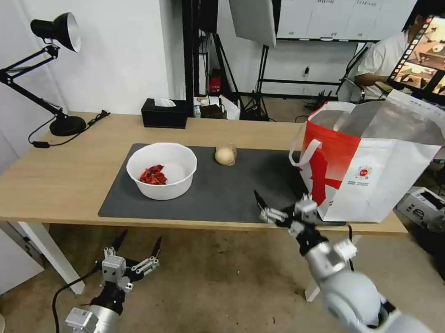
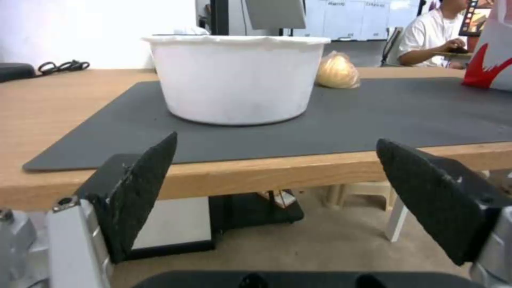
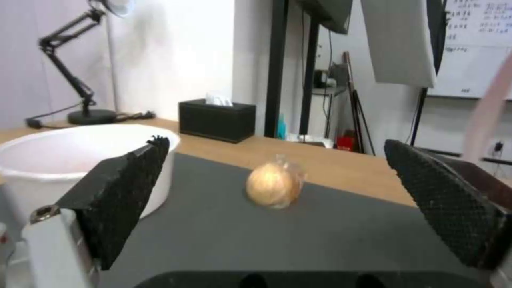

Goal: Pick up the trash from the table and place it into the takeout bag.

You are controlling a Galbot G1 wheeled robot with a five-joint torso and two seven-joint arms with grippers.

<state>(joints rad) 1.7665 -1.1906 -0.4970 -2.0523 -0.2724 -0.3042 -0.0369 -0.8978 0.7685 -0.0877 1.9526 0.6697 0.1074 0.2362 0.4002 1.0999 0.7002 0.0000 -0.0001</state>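
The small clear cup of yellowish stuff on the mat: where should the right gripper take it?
Probably across the small clear cup's rounded body, coming level from the table's near edge: the open right gripper already faces it, and the mat around it is bare.

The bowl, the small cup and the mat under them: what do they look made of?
The bowl looks like thin white plastic: smooth, matte, slightly uneven rim. The small cup seems clear glossy plastic, its yellowish contents showing through. The mat looks like dark grey rubber or leatherette, flat and matte; I cannot tell which. Both end effectors are open and hold nothing.
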